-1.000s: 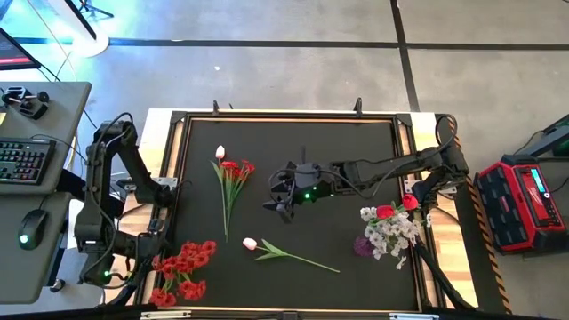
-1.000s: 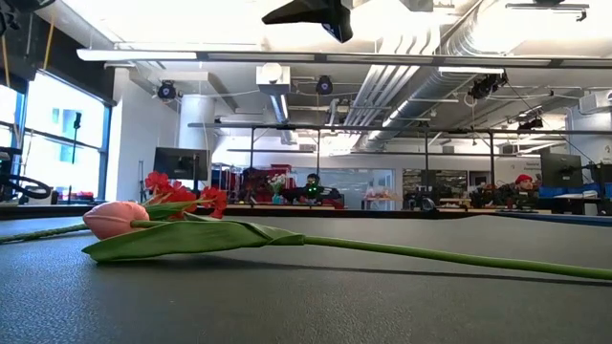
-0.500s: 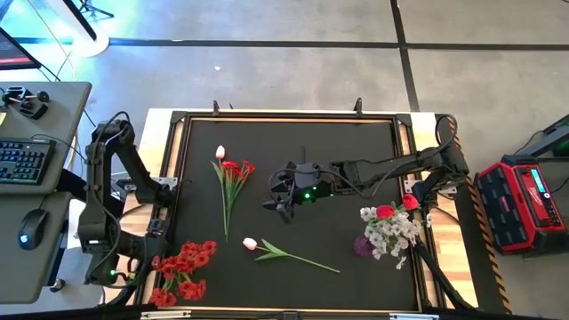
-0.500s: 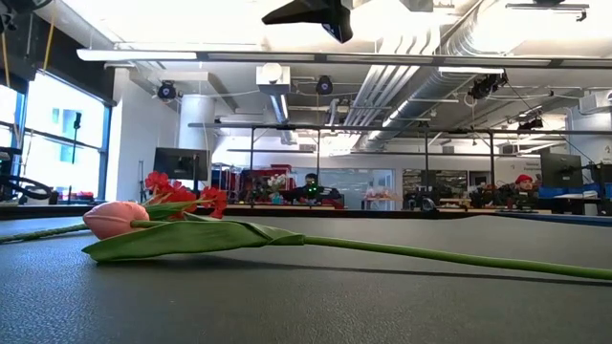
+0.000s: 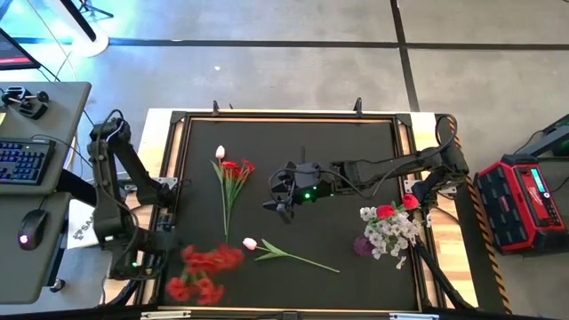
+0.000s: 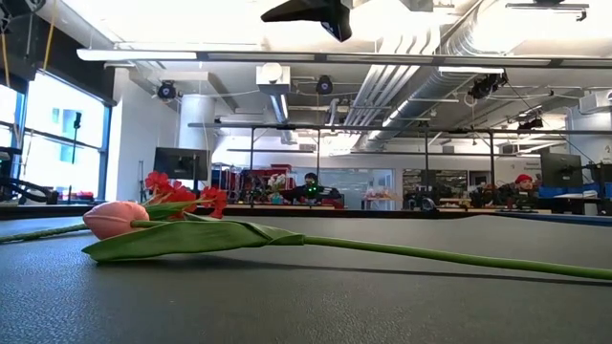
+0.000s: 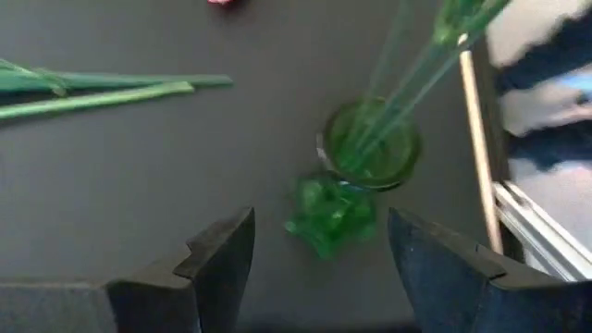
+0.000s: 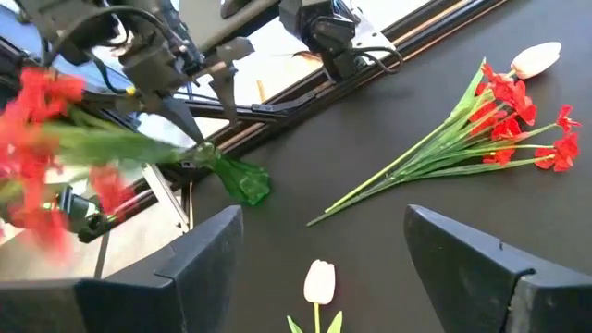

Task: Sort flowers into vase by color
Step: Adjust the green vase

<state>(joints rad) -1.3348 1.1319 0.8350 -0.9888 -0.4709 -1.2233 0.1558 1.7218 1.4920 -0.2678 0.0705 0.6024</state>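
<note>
- Hovering over the middle of the black table (image 5: 356, 160), right gripper (image 5: 277, 206) with fingers spread wide and nothing between them; same spread fingers (image 8: 199, 259) seen in the right wrist view.
- Lying just beyond that gripper, a pink tulip (image 5: 251, 244) on a long green stem with a leaf, flat on the table; in the low view, bud (image 6: 113, 219) pointing to the side, stem running away across the surface.
- Lying farther off toward the left arm, a sprig bunch of red blossoms with one pale tulip bud (image 5: 229, 173), flat on the table.
- Standing at the right edge, a mixed bunch of white-grey blossoms and red rosebuds (image 5: 391, 227).
- Reaching over the near left corner, left gripper (image 7: 319, 268) with fingers parted, nothing between them.
- Standing just ahead of those fingers, a green glass vase (image 7: 356, 176) holding green stems, tilted; red blossom cluster (image 5: 203, 271) blurred above that corner.
- Showing the same vase and red cluster far off in the right wrist view.
</note>
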